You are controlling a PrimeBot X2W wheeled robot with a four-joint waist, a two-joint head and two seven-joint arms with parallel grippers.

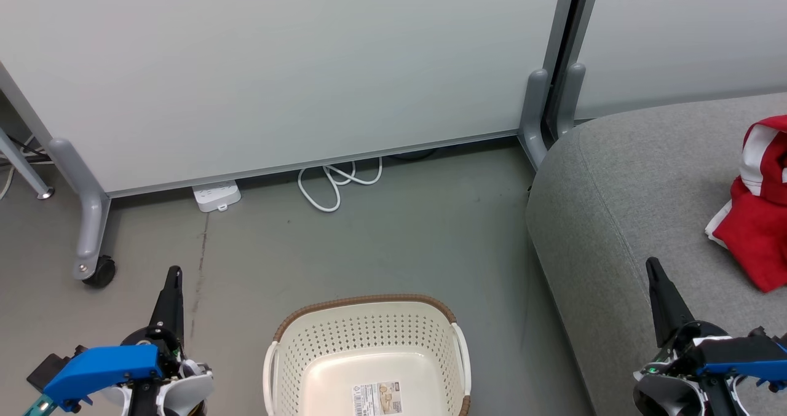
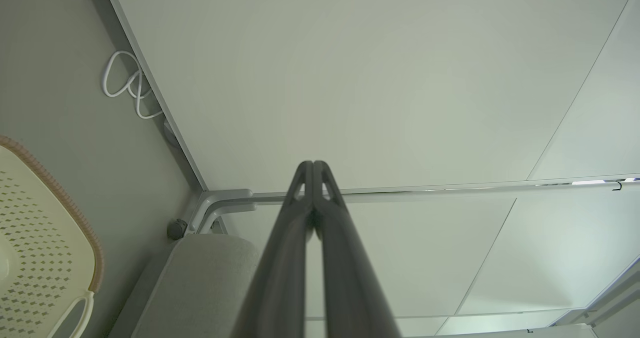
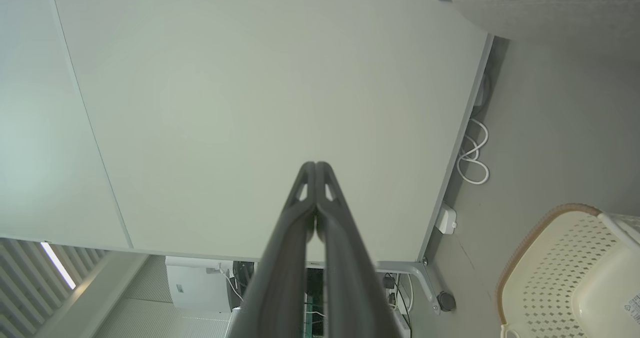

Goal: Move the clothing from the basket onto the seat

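The clothing (image 1: 759, 231), bright red soft fabric with white trim, lies heaped on the large light grey upholstered seat (image 1: 621, 182), well to the right of the oval cream-white perforated plastic basket (image 1: 369, 333) with its brown woven-look rim. The basket stands on the grey floor (image 1: 381, 244), and a paper label (image 1: 376, 397) shows on its bottom. The left gripper (image 1: 174, 276) hangs left of the basket with its two dark fingers pressed together, holding nothing. The right gripper (image 1: 652, 267), right of the basket over the seat, is likewise closed on nothing.
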